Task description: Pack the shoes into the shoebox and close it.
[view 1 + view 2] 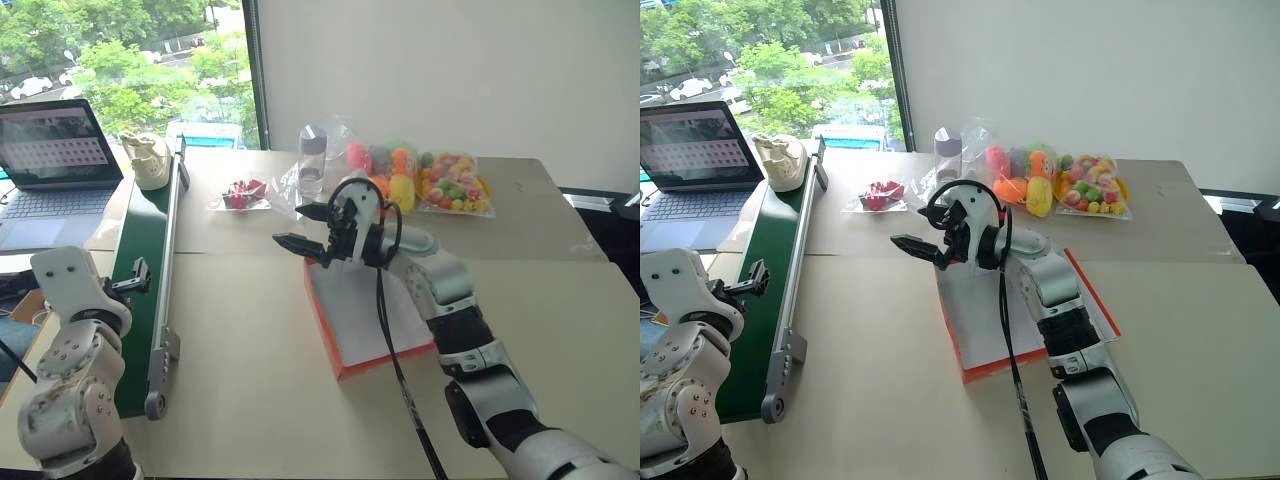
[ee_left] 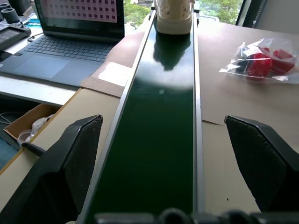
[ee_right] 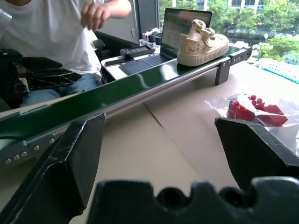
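Right pincer [image 1: 305,227] agape above shoebox [image 1: 365,320]

A robotics lab: a green conveyor [image 1: 140,250] beside a laptop [image 1: 55,160] on tables.

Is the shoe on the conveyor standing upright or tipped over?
Upright: the shoe rests on its pale sole at the far end of the green conveyor.

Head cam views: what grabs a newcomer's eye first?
The right gripper, jaws open and empty, hangs mid-table over the far end of the red shoebox. On the left, a cream shoe sits at the far end of the green conveyor, next to an open laptop. Bags of colourful toys lie at the table's far edge.
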